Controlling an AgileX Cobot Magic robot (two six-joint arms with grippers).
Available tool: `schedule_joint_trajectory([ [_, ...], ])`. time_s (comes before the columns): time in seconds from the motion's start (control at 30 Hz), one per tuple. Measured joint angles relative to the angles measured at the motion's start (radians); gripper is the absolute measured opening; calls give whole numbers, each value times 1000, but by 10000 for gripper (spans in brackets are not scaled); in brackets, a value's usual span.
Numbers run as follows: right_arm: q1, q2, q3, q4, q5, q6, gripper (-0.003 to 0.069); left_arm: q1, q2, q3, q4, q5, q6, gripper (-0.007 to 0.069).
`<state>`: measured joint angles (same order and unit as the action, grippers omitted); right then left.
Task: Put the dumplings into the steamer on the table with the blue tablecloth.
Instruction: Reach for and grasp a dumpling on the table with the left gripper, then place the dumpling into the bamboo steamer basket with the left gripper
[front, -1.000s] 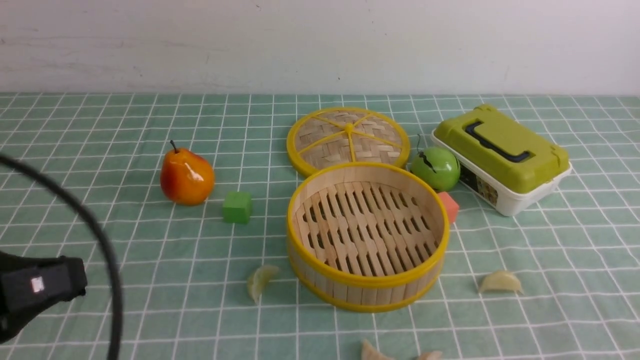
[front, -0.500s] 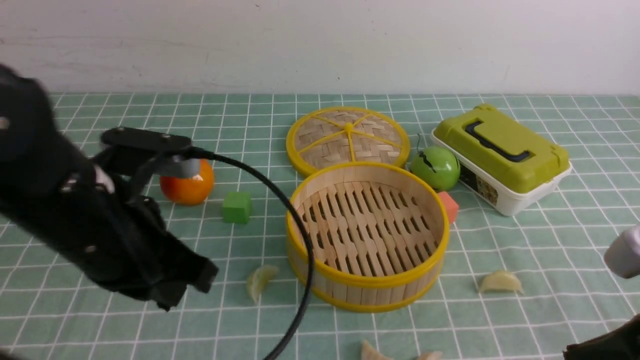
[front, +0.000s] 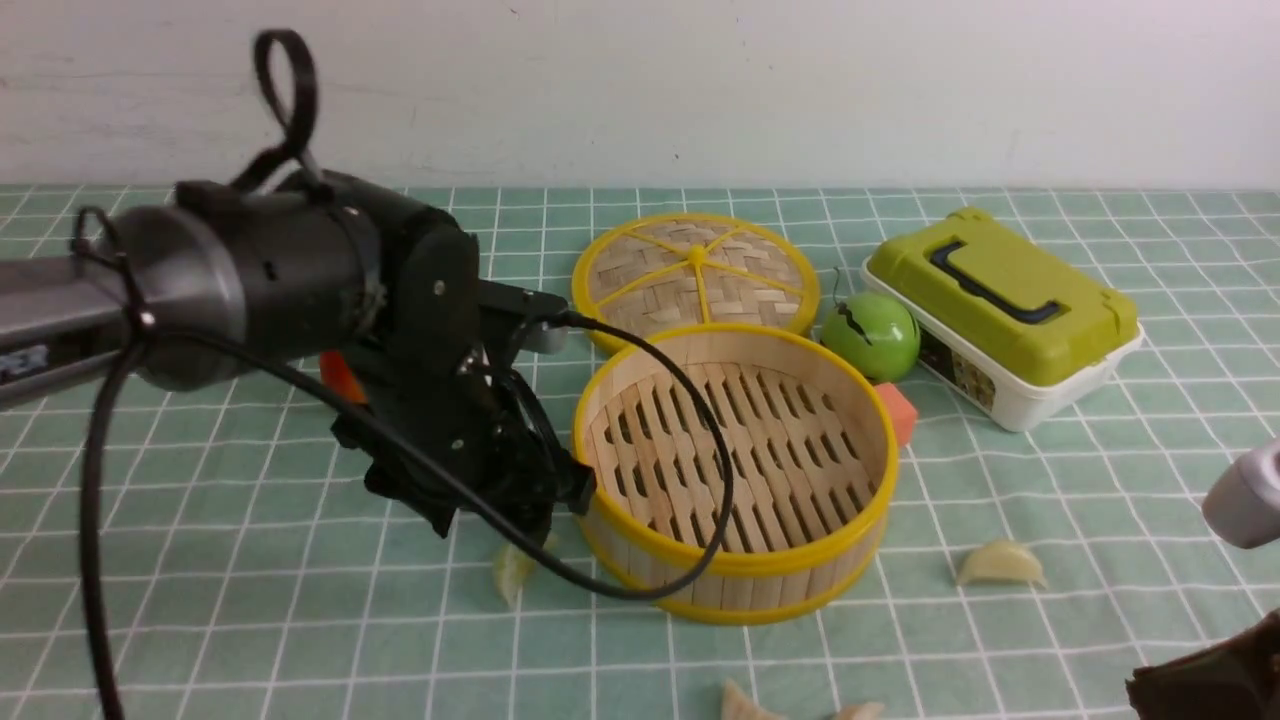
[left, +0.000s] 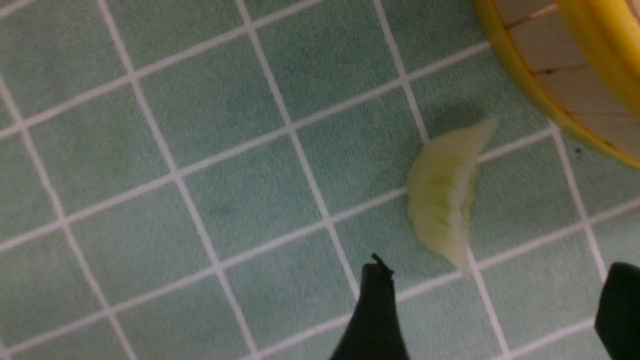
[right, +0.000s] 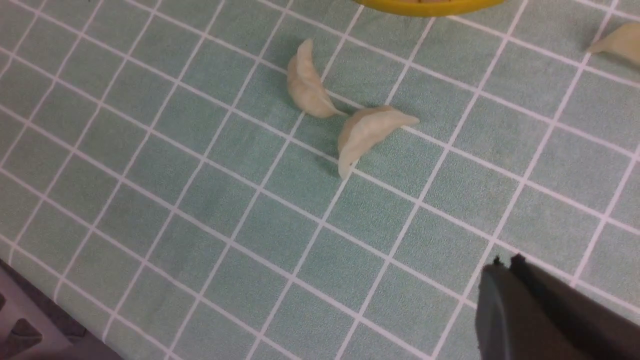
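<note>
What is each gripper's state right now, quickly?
Left gripper: open, empty, near a dumpling.
Right gripper: shut, holding nothing.

Covered, cropped, half-seen.
Front view: the left arm (front: 300, 270) hides all but a sliver of an orange thing (front: 338, 375) at centre left and covers the top of a dumpling (front: 512, 572). Two dumplings (front: 742, 704) are cut by the bottom edge, and the steamer (front: 730, 575) hides part of the red cube (front: 900, 412). Left wrist view: only the steamer's wall (left: 555, 80) shows, upper right, and the left gripper (left: 495, 280) runs off the bottom. Right wrist view: another dumpling (right: 617, 42) is cropped at upper right.
</note>
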<state>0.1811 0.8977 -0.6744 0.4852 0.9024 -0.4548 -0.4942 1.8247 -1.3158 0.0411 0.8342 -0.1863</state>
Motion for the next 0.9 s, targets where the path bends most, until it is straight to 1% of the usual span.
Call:
schedule_joint_trajectory([
  [0.07, 0, 0, 0, 0, -1, 0, -3, 0, 46, -2, 5, -28, 0, 585],
  [0.13, 0, 0, 0, -1, -2, 0, -2, 0, 72, -2, 10, -40, 0, 585],
  [0.2, 0, 0, 0, -1, -3, 0, -1, 0, 109, -2, 10, -54, 0, 558],
  [0.23, 0, 0, 0, -1, -4, 0, 0, 0, 134, -2, 10, -62, 0, 509],
  [0.27, 0, 0, 0, -1, -4, 0, 0, 0, 139, -2, 10, -63, 0, 501],
  [0.3, 0, 0, 0, -4, -7, 0, 1, 0, 149, -6, 7, -68, 0, 412],
  [0.33, 0, 0, 0, -4, -7, 0, 2, 0, 150, -6, 8, -68, -1, 400],
  [0.37, 0, 0, 0, -4, -8, 0, 3, 0, 151, -11, 10, -70, -6, 275],
  [0.4, 0, 0, 0, -4, -8, 0, 3, 0, 151, -12, 13, -65, -10, 215],
  [0.43, 0, 0, 0, -4, -8, 0, 5, 0, 151, -17, 12, -57, -12, 174],
  [0.57, 0, 0, 0, -3, -10, 0, 9, 0, 115, -64, 14, 30, -17, 187],
  [0.63, 0, 0, 0, -3, -16, 0, 11, -5, 62, -137, 9, 94, -19, 187],
  [0.73, 0, 0, 0, -3, -27, 0, 13, -21, 22, -207, 9, 122, -20, 187],
  [0.83, 0, 0, 0, -3, -49, 0, 13, -86, 3, -319, 5, 137, -23, 187],
  [0.9, 0, 0, 0, -3, -57, 0, 18, -136, 32, -390, -4, 117, -45, 187],
])
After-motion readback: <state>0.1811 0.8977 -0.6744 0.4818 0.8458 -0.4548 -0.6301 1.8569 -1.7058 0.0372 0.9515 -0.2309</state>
